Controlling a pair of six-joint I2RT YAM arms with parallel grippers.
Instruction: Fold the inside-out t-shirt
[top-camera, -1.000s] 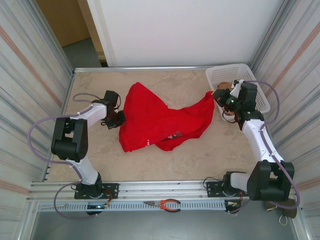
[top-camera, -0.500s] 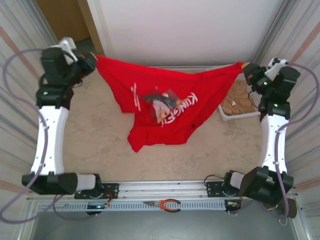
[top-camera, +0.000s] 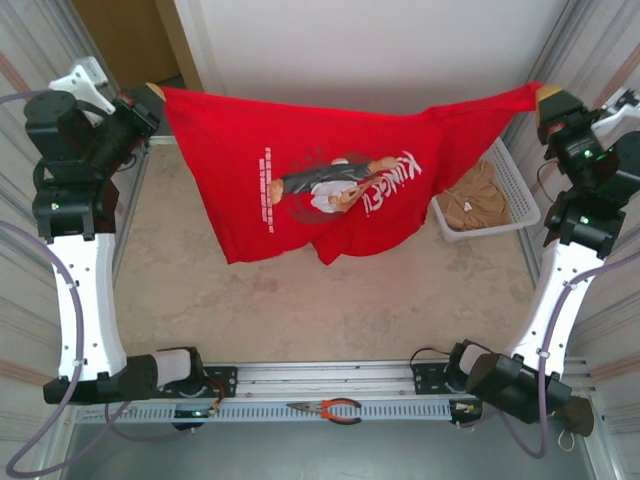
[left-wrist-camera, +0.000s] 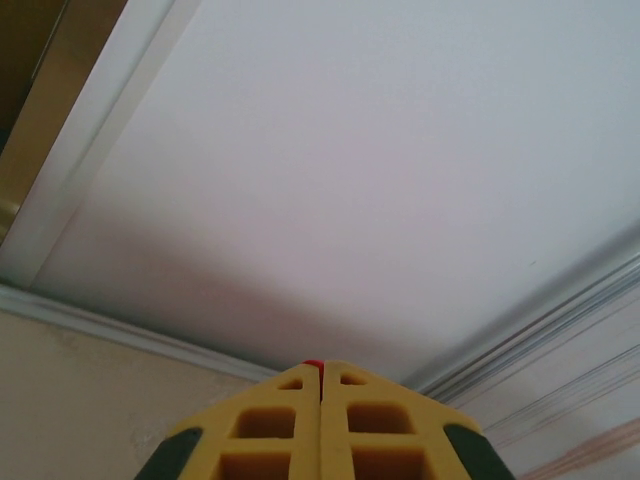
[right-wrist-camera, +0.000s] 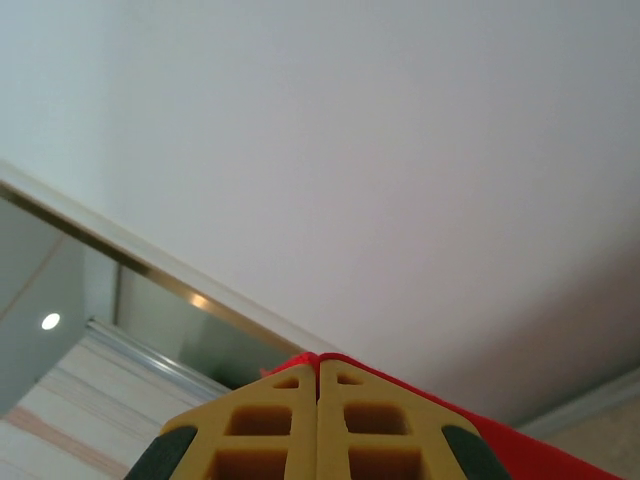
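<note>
Holding the t-shirt (top-camera: 300, 190) up in the air as a wide red sheet above the far half of the surface (top-camera: 300, 320), with the print turned toward the near edge. Stretched left to right, with the top edge roughly parallel to the far edge and sagging a little mid-span. Hanging down from that edge with more cloth toward the left and a narrower tail rising to the right. Cannot tell whether the lowest fold touches the surface or clears it.

Pinched above the far-left corner by the left gripper (top-camera: 150, 95), clamped tight on the cloth. Seen from the left wrist pressed flush, with a sliver of red caught at the very tip. Pinched likewise above the far-right corner by the right gripper (top-camera: 545, 97), closed on the cloth, with red showing beside it in the right wrist view.

Probably the spreading step, with nothing folded yet. Worth noting for the coming move: cloth lying between and below both grippers, long axis across the surface, bulk slightly closer to the left arm. Lowering both together at an equal pace and keeping the span looks the likeliest way to lay it flat.

Just under the right end, at the far-right corner, a basket (top-camera: 520, 200) holding a tan garment (top-camera: 478, 200). Some risk of draping the shirt over its rim. Well apart, at the near edge, pliers (top-camera: 335, 408).
</note>
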